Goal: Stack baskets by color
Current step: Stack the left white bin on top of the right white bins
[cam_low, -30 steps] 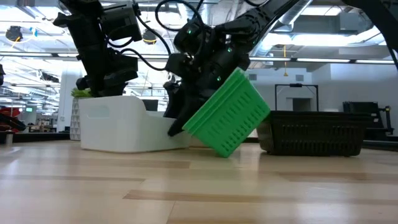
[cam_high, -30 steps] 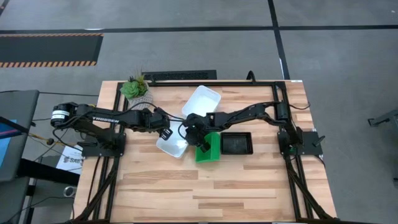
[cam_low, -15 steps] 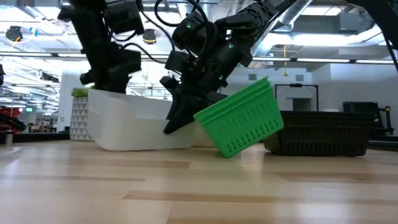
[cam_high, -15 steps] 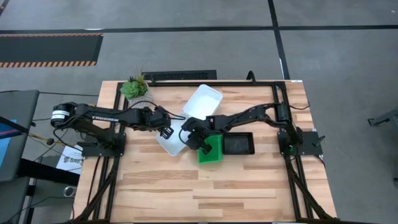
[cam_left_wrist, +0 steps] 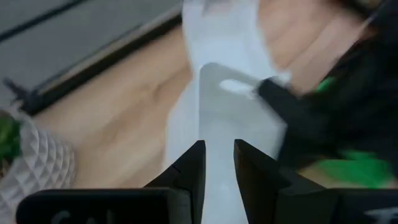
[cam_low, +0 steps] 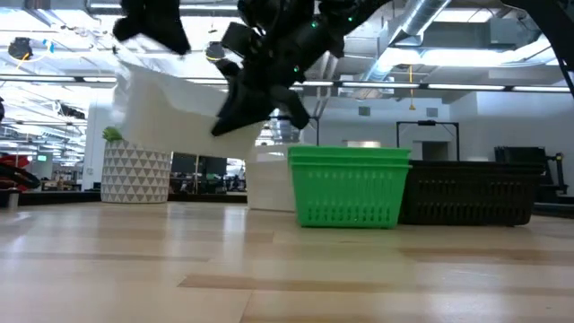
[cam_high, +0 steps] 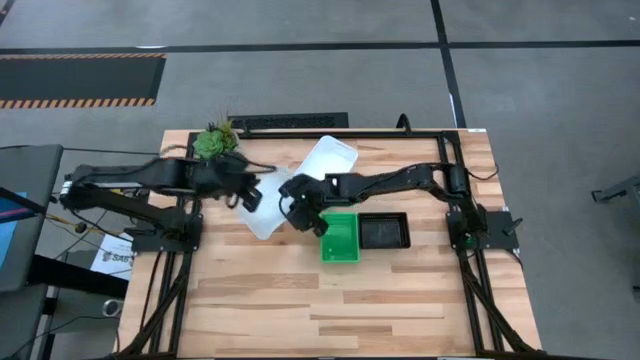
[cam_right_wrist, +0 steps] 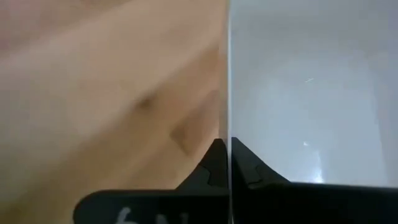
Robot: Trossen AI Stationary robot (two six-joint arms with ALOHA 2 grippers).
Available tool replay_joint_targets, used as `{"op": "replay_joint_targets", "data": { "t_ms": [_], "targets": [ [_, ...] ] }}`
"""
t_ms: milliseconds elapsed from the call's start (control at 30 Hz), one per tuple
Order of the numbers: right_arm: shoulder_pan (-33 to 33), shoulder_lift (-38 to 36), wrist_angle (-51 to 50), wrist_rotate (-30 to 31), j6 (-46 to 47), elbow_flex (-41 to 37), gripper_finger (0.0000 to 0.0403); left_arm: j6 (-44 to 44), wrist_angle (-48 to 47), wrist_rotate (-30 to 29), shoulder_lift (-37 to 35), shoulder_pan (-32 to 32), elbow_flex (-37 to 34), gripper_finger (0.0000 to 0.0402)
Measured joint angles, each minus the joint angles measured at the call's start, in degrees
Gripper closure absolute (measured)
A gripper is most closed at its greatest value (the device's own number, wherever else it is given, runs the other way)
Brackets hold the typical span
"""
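A white basket hangs over the table between my two grippers; in the low view the basket is tilted, its left end higher. My left gripper is shut on its left end, and my right gripper is shut on its right end. A green basket stands on its base on the table, beside a black basket on its right. A second white basket lies farther back on the table. My left gripper pinches a thin upright wall of the white basket between its two fingers, slanting down from the table's left. The basket hangs clear of the table. My right gripper pinches the opposite wall at its rim, one finger inside and one outside, slanting down from the right.
A small potted plant stands at the far left corner. The near half of the table holds nothing. The black frame rails run along the table's sides.
Both grippers have risen with the white basket, which has left the table and now hangs tilted; my left gripper has also drawn back toward the far left. The green basket, tipped on edge against my right gripper before, has dropped flat onto its base.
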Motion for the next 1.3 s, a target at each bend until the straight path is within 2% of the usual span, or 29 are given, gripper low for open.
{"op": "replay_joint_targets", "data": {
  "t_ms": [100, 267, 533, 667, 767, 1100, 1300],
  "targets": [
    [-1.9, -1.7, -7.0, 2.6, -2.5, 2.5, 0.04, 0.0, 0.3, -2.7, -4.1, -1.7, 2.3, 0.033],
    [-6.6, -8.5, -11.0, 3.7, -3.6, 3.5, 0.0401, 0.3, 1.5, -6.4, -10.1, -4.2, 2.8, 0.033],
    [-14.4, -18.1, -20.7, 3.3, -2.7, 3.3, 0.0402, 0.2, 1.3, -8.8, -12.6, -5.9, 1.6, 0.033],
    [-18.8, -20.9, -23.0, -0.7, -2.9, -0.9, 0.0402, 0.2, 1.2, -9.1, -12.4, -6.0, 0.5, 0.033],
    [-21.4, -22.7, -22.6, -0.9, -3.2, -5.5, 0.0402, 0.4, 0.8, -9.3, -12.0, -6.0, 0.4, 0.033],
    [-20.4, -23.1, -18.2, -5.0, -11.7, -16.4, 0.0402, 1.6, 1.1, -12.3, -11.9, -6.0, 0.4, 0.033],
    [-21.4, -23.2, -20.9, -5.9, -13.1, -16.5, 0.0402, 1.7, 1.1, -12.3, -11.9, -6.0, 0.4, 0.033]
  ]
}}
